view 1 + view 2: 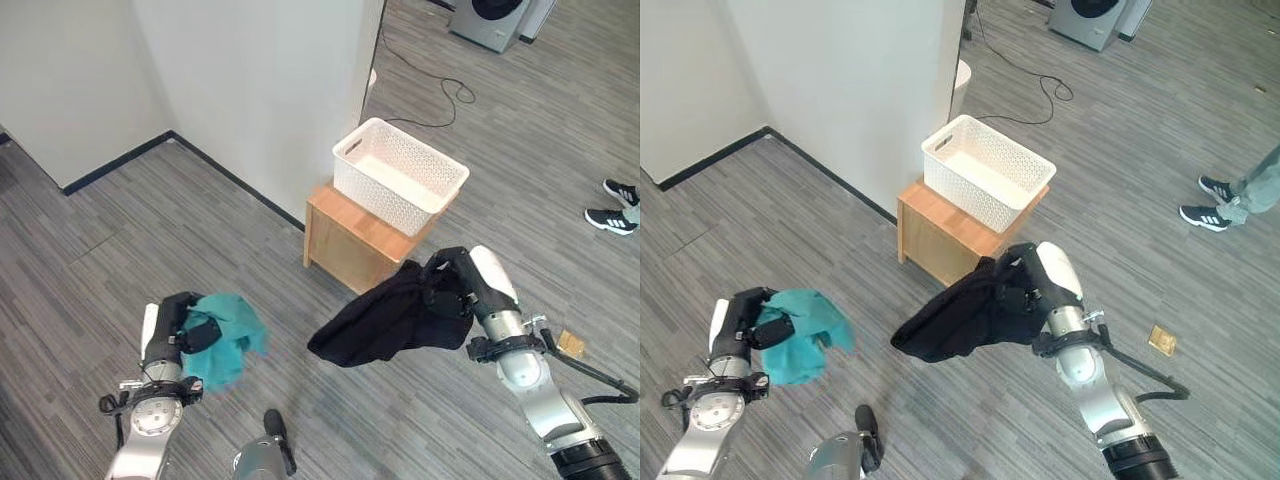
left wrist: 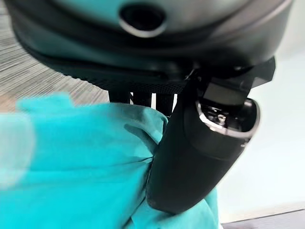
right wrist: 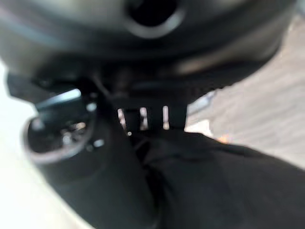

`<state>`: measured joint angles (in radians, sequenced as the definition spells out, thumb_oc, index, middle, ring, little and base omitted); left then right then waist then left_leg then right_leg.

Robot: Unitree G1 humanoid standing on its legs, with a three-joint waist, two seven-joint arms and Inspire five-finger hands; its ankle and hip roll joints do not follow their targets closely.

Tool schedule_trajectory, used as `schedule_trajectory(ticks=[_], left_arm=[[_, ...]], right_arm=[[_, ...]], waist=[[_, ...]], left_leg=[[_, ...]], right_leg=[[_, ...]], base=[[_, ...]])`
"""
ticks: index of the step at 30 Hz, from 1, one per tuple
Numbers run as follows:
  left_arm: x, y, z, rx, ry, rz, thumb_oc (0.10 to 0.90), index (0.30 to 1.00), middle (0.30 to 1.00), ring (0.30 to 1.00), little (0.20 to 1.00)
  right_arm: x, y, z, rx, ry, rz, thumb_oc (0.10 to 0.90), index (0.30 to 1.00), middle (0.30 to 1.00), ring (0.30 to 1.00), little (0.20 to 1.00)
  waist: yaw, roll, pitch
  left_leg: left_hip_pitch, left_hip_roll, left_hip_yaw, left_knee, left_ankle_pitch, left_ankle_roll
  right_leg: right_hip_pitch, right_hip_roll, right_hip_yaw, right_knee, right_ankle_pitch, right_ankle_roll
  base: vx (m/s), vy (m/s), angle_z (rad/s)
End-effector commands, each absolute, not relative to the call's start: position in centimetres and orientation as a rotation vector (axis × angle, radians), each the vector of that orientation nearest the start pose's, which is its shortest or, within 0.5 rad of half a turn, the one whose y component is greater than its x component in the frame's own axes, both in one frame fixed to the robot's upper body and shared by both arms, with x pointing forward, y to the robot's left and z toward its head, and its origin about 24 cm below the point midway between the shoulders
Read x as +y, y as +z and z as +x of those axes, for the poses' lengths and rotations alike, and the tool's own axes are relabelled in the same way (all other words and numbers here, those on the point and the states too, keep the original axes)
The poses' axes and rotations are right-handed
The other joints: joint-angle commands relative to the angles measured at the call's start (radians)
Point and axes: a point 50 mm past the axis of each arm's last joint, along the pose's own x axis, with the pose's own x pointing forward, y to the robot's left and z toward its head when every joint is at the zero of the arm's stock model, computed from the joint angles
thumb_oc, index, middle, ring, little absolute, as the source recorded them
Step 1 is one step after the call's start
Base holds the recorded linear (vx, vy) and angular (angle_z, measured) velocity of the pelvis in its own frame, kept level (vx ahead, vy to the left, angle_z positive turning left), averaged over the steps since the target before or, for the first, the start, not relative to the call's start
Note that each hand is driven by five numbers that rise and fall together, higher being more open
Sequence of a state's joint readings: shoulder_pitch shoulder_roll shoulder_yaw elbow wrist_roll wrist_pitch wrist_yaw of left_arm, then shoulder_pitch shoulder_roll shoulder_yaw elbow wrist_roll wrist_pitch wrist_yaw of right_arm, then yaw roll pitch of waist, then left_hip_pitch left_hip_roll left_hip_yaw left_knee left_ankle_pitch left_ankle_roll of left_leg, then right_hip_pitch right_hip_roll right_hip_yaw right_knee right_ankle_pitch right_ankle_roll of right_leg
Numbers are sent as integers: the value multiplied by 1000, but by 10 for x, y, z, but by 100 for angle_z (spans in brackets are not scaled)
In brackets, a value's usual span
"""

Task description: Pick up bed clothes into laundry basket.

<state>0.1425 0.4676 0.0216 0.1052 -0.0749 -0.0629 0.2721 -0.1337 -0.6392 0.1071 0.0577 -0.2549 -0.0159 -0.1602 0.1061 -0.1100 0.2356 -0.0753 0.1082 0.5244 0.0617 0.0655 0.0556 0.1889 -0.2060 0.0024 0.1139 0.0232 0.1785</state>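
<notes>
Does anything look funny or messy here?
A little. The white laundry basket sits crooked on the wooden stand, one corner poking past the edge. It holds no clothes yet: the left hand holds the teal cloth, and the right hand holds the black garment.

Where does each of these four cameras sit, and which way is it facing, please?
Left eye view: on the head, looking down at the floor, the white laundry basket on its wooden stand, and both arms.
Right eye view: beside it, same scene; a person's shoes at right.
Left wrist view: on the left wrist, along the left hand clutching teal cloth.
Right wrist view: on the right wrist, along the right hand gripping the black garment.
Both eye views share both garments.
</notes>
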Motion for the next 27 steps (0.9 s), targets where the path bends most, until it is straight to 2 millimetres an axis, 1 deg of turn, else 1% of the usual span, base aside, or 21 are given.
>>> schedule_trajectory(ticks=[1, 2, 4, 6, 8, 9, 10, 11, 13, 14, 15, 18, 19, 20, 21, 22, 23, 24, 25, 26, 27], left_arm=[[255, 71, 229, -137, 207, 484, 400, 300, 300, 300, 300], [255, 72, 229, -138, 207, 484, 400, 300, 300, 300, 300], [249, 71, 234, -141, 186, 447, 400, 300, 300, 300, 300], [248, 69, 236, -134, 167, 430, 400, 300, 300, 300, 300], [247, 68, 237, -131, 152, 424, 400, 300, 300, 300, 300], [246, 66, 238, -126, 143, 421, 400, 300, 300, 300, 300], [246, 66, 239, -127, 143, 419, 400, 300, 300, 300, 300], [246, 64, 239, -120, 143, 424, 400, 300, 300, 300, 300], [245, 61, 241, -112, 142, 425, 400, 300, 300, 300, 300], [244, 60, 242, -113, 142, 423, 400, 300, 300, 300, 300], [243, 51, 240, -78, 141, 430, 400, 300, 300, 300, 300], [242, 38, 235, -20, 123, 440, 400, 300, 300, 300, 300], [243, 35, 232, -8, 126, 446, 400, 300, 300, 300, 300], [243, 31, 229, 9, 125, 437, 400, 300, 300, 300, 300], [242, 23, 219, 45, 154, 383, 400, 300, 300, 300, 300], [242, 23, 219, 45, 156, 380, 400, 300, 300, 300, 300], [243, 21, 216, 56, 171, 358, 400, 300, 300, 300, 300], [243, 19, 215, 64, 187, 331, 400, 300, 300, 300, 300], [243, 19, 215, 63, 187, 331, 400, 300, 300, 300, 300], [242, 18, 215, 66, 189, 330, 400, 300, 300, 300, 300], [241, 18, 215, 72, 180, 336, 400, 300, 300, 300, 300]], right_arm=[[-278, 204, 303, -504, -409, -852, 400, 300, 300, 300, 300], [-278, 205, 303, -505, -409, -852, 400, 300, 300, 300, 300], [-289, 227, 301, -555, -458, -853, 400, 300, 300, 300, 300], [-298, 246, 298, -598, -493, -861, 400, 300, 300, 300, 300], [-306, 267, 295, -639, -527, -900, 400, 300, 300, 300, 300], [-313, 286, 291, -669, -561, -946, 400, 300, 300, 300, 300], [-313, 287, 291, -670, -562, -948, 400, 300, 300, 300, 300], [-317, 295, 288, -680, -586, -974, 400, 300, 300, 300, 300], [-324, 313, 281, -708, -628, -1019, 400, 300, 300, 300, 300], [-324, 314, 281, -709, -629, -1021, 400, 300, 300, 300, 300], [-328, 332, 274, -748, -665, -1053, 400, 300, 300, 300, 300], [-328, 351, 266, -784, -680, -1106, 400, 300, 300, 300, 300], [-324, 363, 263, -814, -674, -1132, 400, 300, 300, 300, 300], [-320, 367, 263, -832, -662, -1130, 400, 300, 300, 300, 300], [-310, 384, 259, -894, -649, -1154, 400, 300, 300, 300, 300], [-309, 385, 260, -897, -647, -1154, 400, 300, 300, 300, 300], [-305, 390, 259, -919, -641, -1148, 400, 300, 300, 300, 300], [-300, 404, 252, -978, -658, -1144, 400, 300, 300, 300, 300], [-300, 405, 252, -980, -659, -1144, 400, 300, 300, 300, 300], [-298, 407, 251, -990, -665, -1134, 400, 300, 300, 300, 300], [-299, 406, 252, -987, -672, -1114, 400, 300, 300, 300, 300]], waist=[[-21, -60, -148], [-22, -58, -148], [-62, -66, -131], [-91, -75, -116], [-108, -90, -106], [-119, -100, -92], [-120, -96, -94], [-128, -104, -84], [-139, -98, -73], [-139, -94, -72], [-152, -104, -73], [-159, -132, -90], [-162, -140, -107], [-163, -140, -123], [-153, -117, -142], [-156, -117, -141], [-145, -115, -131], [-114, -126, -93], [-118, -128, -92], [-108, -139, -81], [-93, -141, -61]], left_leg=[[-31, 99, -93, -149, 31, -79], [-34, 101, -94, -149, 34, -79], [-6, 90, -131, -149, -14, -97], [30, 75, -167, -149, -53, -116], [65, 68, -194, -149, -89, -132], [97, 74, -223, -149, -118, -147], [95, 76, -224, -149, -121, -148], [115, 83, -239, -149, -130, -157], [140, 100, -271, -149, -149, -169], [140, 103, -271, -149, -151, -170], [171, 106, -304, -149, -176, -177], [223, 103, -318, -149, -219, -188], [253, 113, -320, -149, -233, -199], [274, 125, -314, -149, -230, -201], [314, 164, -293, -112, -164, -212], [314, 162, -294, -114, -157, -214], [266, 181, -313, 8, -121, -215], [154, 213, -365, 244, -45, -198], [144, 210, -371, 249, -41, -197], [104, 207, -361, 298, -26, -181], [59, 194, -361, 353, -48, -166]], right_leg=[[20, -60, -159, 135, 141, 24], [19, -58, -161, 134, 143, 22], [-101, 11, -198, 75, 21, -11], [-168, 66, -228, -39, -48, -24], [-238, 81, -266, -164, -10, -21], [-321, 64, -273, -201, 17, -2], [-321, 65, -275, -201, 14, 0], [-379, 57, -263, -201, 34, 10], [-439, 47, -250, -201, 55, 26], [-439, 48, -252, -201, 54, 27], [-456, 53, -217, -201, 74, 23], [-410, 48, -208, -201, 87, 8], [-395, 47, -207, -201, 96, 3], [-381, 47, -209, -201, 99, -1], [-311, 77, -216, -201, 67, -25], [-312, 76, -216, -201, 70, -27], [-275, 86, -218, -201, 52, -49], [-210, 102, -223, -201, 17, -96], [-213, 98, -226, -201, 21, -98], [-189, 97, -229, -201, 9, -109], [-164, 101, -222, -201, -6, -115]], base=[[305, 9, -19], [324, 30, -18], [467, 49, 27], [513, 23, 74], [504, -77, 63], [431, -100, 46], [435, -137, 64], [347, -106, 108], [378, -134, 105], [415, -188, 65], [407, -182, 56], [350, -209, 38], [314, -187, 22], [515, -252, 22], [373, -167, 20], [336, -198, 7], [192, -280, -3], [187, -274, 0], [186, -317, 9], [95, -177, -2], [215, -219, -2]])
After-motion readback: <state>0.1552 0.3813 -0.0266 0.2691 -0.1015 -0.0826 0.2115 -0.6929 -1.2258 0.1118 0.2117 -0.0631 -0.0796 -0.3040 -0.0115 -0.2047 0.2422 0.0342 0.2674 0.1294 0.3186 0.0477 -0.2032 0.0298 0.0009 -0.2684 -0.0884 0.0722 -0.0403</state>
